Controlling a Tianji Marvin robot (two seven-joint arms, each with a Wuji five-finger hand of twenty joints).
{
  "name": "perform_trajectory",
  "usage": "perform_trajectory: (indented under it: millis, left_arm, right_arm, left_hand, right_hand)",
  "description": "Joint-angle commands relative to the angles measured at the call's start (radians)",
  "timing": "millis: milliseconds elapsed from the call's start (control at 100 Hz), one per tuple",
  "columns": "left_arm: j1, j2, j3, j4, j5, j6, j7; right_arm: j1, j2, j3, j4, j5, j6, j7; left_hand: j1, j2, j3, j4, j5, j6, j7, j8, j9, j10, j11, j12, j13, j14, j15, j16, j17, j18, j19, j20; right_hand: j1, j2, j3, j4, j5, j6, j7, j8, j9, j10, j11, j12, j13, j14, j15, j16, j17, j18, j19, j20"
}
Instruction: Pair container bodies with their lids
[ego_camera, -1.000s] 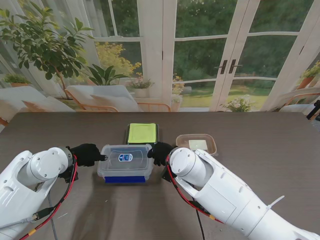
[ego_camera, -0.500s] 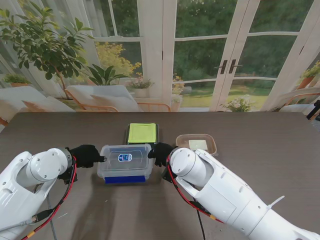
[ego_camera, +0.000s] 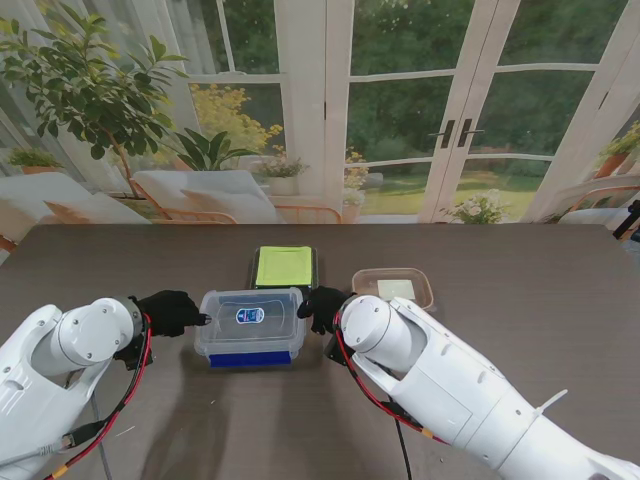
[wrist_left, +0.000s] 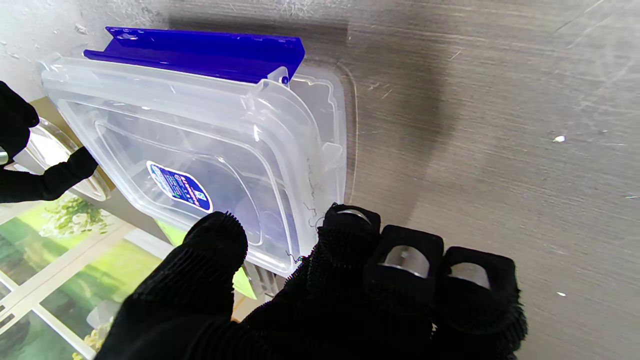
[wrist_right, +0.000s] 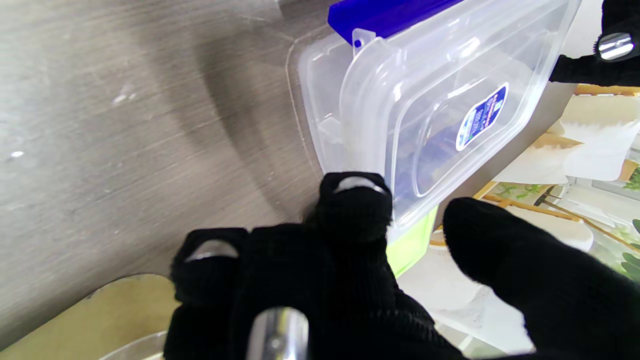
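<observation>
Stand view, looking down on the dark wood-grain surface (ego_camera: 520, 300). At centre sits the clear rectangular plastic container with a blue clip along its near edge (ego_camera: 250, 325); its clear lid with a blue oval label (ego_camera: 251, 314) lies on top, and in the wrist views appears not yet fully seated, one end standing slightly proud of the body.

The left robot hand (ego_camera: 172, 311) meets the container at 9 o'clock, the right robot hand (ego_camera: 322, 306) at 3 o'clock. Each black-gloved hand is partly closed, its fingers (wrist_left: 350, 235) curled against the lid's end rim and the thumb arched over the lid; opposed contact of this kind probably steadies the box while the lid is aligned or pressed home. A firm grip cannot be confirmed from either wrist view.

At 12 o'clock, just beyond the clear container, stands a dark box with a lime-green top (ego_camera: 284, 267). At about 2 o'clock, beside the right robot hand, lies a shallow clear tray with a brownish rim (ego_camera: 393, 287), apparently awaiting its own pairing.
</observation>
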Motion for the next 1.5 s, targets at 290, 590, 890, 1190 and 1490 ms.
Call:
perform_trajectory:
  millis: [290, 590, 890, 1190, 1490]
  left_arm:
    - [0.015, -0.002, -0.006, -0.011, 0.007, -0.001, -0.029]
    - [0.021, -0.001, -0.012, -0.014, 0.012, -0.007, -0.033]
    - [0.027, 0.000, -0.020, -0.018, 0.014, -0.015, -0.035]
    - [0.035, 0.000, -0.024, -0.022, 0.016, -0.018, -0.036]
    - [0.043, -0.001, -0.030, -0.027, 0.016, -0.021, -0.033]
  right_arm:
    - [0.009, -0.003, -0.023, 0.017, -0.021, 0.017, 0.027]
    - [0.019, -0.007, -0.032, 0.019, -0.053, 0.061, 0.015]
    - [-0.011, -0.017, -0.003, -0.020, -0.105, 0.069, -0.061]
    - [-0.077, -0.027, 0.038, -0.059, -0.071, -0.075, -0.131]
    - [-0.071, -0.025, 0.010, -0.043, -0.036, -0.094, -0.093]
  left_hand:
    - [-0.037, 0.047, -0.037, 0.036, 0.009, -0.136, 0.011, 0.008, -0.003, 0.030, -0.003, -0.006, 0.005, 0.029, -0.007, 0.002, -0.020, -0.026, 0.007, 0.027]
    - [-0.036, 0.047, -0.037, 0.036, 0.010, -0.135, 0.012, 0.008, -0.004, 0.031, -0.005, -0.008, 0.003, 0.032, -0.010, 0.003, -0.025, -0.026, 0.003, 0.027]
    - [-0.035, 0.048, -0.039, 0.036, 0.009, -0.135, 0.011, 0.008, -0.006, 0.032, -0.008, -0.010, 0.000, 0.033, -0.016, 0.003, -0.032, -0.025, -0.003, 0.027]
    - [-0.033, 0.050, -0.044, 0.036, 0.009, -0.136, 0.011, 0.008, -0.006, 0.033, -0.009, -0.011, -0.001, 0.034, -0.018, 0.004, -0.033, -0.025, -0.005, 0.029]
    - [-0.031, 0.052, -0.046, 0.036, 0.011, -0.134, 0.012, 0.009, -0.005, 0.034, -0.011, -0.013, -0.002, 0.035, -0.019, 0.005, -0.034, -0.025, -0.006, 0.030]
  right_hand:
    - [-0.037, 0.016, -0.008, -0.002, -0.035, -0.086, 0.010, -0.004, 0.045, 0.055, -0.006, -0.011, 0.015, -0.063, 0.086, -0.010, 0.513, 0.022, 0.216, -0.022]
    - [-0.042, 0.015, -0.016, -0.002, -0.048, -0.074, 0.019, -0.001, 0.046, 0.057, -0.009, -0.014, 0.015, -0.063, 0.086, -0.010, 0.513, 0.023, 0.213, -0.023]
    - [-0.045, -0.003, -0.022, -0.006, -0.020, -0.126, 0.011, -0.007, 0.047, 0.061, -0.008, -0.016, 0.015, -0.063, 0.086, -0.010, 0.512, 0.025, 0.212, -0.023]
    - [-0.034, -0.054, -0.013, -0.023, 0.148, -0.264, -0.154, -0.071, 0.050, 0.063, -0.012, -0.012, 0.015, -0.061, 0.082, -0.012, 0.512, 0.026, 0.210, -0.024]
    - [-0.035, -0.040, -0.017, -0.021, 0.178, -0.255, -0.200, -0.087, 0.056, 0.064, -0.018, -0.006, 0.015, -0.061, 0.082, -0.012, 0.512, 0.031, 0.208, -0.025]
